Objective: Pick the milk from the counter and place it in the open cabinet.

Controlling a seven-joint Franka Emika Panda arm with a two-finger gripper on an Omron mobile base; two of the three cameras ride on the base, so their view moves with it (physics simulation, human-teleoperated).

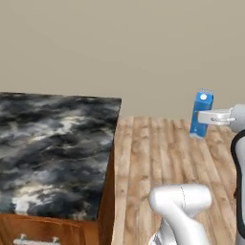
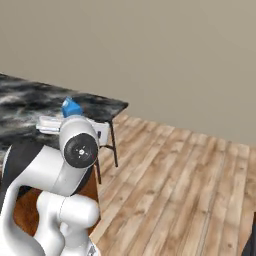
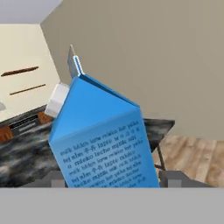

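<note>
Clearly, the milk (image 3: 103, 140) is being gripped by the gripper (image 1: 206, 117), whose two dark fingertips (image 3: 173, 178) are pressing against the carton's opposite lower sides in the hand view. The carton is being shown there as a smooth blue box with crisp folded edges, a sloping gable top, a small white cap on the slope and lines of dark print across its face. In the left base view the milk (image 1: 201, 113) is being held upright in the air, with the pale flat finger crossing its lower half and the wooden floor (image 1: 158, 158) lying well below it. In the right base view only the blue peak of the milk (image 2: 71, 107) is being seen, just above the arm's rounded white joint.

Off to the side of the gripper, the counter (image 1: 52, 143) is being seen as a slab of glossy black-and-grey marbled stone with a sharp square corner, resting over reddish-brown wood; a silver handle (image 1: 36, 240) is peeking in at the bottom edge. The carton is being kept well apart from that corner, out beyond the counter's edge. Beyond the gripper a plain beige wall (image 1: 134, 48) is standing, flat and unbroken, and the floor of light, grained planks is stretching wide beneath and to the far side. In the hand view the marbled counter (image 3: 26, 148) is running behind the carton, and pale panels with dark slots are showing further back, too indistinct to be identified.
</note>
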